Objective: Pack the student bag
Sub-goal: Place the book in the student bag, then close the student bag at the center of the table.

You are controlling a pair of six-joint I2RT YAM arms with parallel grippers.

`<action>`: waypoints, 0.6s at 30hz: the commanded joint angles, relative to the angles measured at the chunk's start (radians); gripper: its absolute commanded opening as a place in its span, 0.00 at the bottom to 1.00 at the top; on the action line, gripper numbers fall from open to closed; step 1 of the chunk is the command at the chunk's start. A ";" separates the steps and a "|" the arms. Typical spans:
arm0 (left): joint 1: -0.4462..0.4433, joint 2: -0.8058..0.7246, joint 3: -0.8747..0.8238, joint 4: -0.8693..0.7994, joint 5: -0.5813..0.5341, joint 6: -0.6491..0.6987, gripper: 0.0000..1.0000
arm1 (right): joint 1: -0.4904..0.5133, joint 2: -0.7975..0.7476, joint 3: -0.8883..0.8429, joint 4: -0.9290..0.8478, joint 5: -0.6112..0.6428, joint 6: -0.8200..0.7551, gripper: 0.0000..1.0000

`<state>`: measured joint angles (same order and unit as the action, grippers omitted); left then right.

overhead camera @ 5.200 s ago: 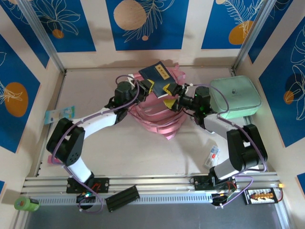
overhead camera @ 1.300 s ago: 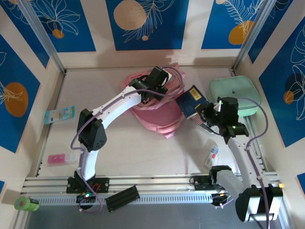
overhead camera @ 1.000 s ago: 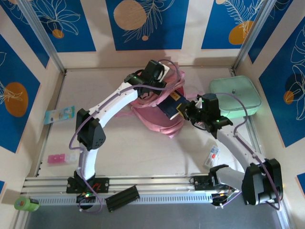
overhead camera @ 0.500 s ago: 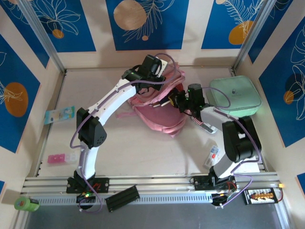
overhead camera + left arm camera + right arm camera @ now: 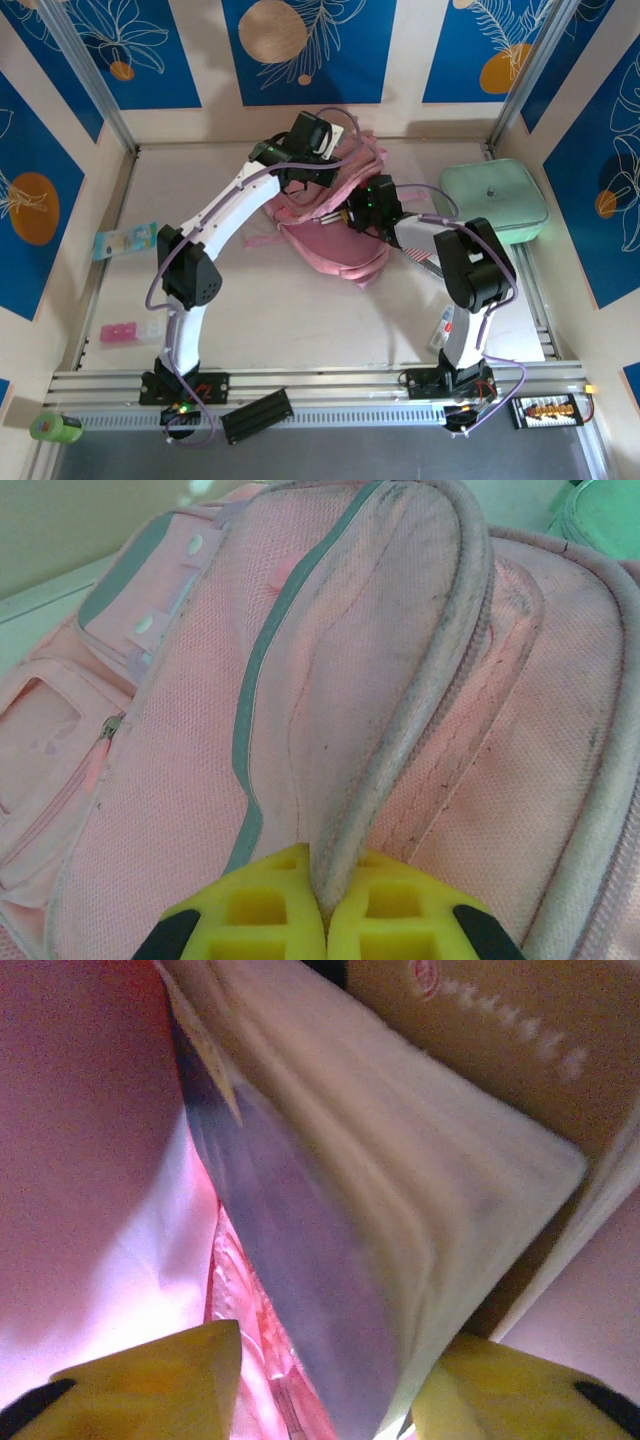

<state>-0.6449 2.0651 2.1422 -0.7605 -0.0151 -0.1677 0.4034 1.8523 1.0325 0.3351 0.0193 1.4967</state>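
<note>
Overhead, the pink backpack (image 5: 335,255) sits mid-table, toward the back. Up close, the left gripper (image 5: 322,905) is clenched on its piped zip rim. Inside the bag, the right gripper (image 5: 335,1345) has its fingers spread, a book (image 5: 400,1160) loose between them.

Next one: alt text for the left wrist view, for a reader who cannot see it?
The left gripper is shut on a grey piped edge of the pink student bag, its yellow fingers at the bottom. A zipped pocket lies to the left, and a corner of a mint-green case shows at top right.
</note>
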 commanded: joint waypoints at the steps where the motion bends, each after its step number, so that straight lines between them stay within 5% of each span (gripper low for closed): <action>1: 0.026 -0.032 0.058 0.051 0.066 -0.043 0.00 | 0.016 -0.090 -0.021 -0.085 0.058 -0.003 0.58; 12: 0.042 -0.024 -0.012 0.112 0.174 -0.040 0.00 | 0.071 -0.559 -0.235 -0.546 0.310 0.060 0.63; 18: 0.060 -0.112 -0.245 0.261 0.302 -0.050 0.56 | 0.078 -0.694 -0.145 -0.797 0.391 -0.147 0.69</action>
<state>-0.6106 2.0350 1.9896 -0.6247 0.1932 -0.1967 0.4725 1.1927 0.8253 -0.2783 0.3218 1.4670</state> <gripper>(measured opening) 0.528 0.686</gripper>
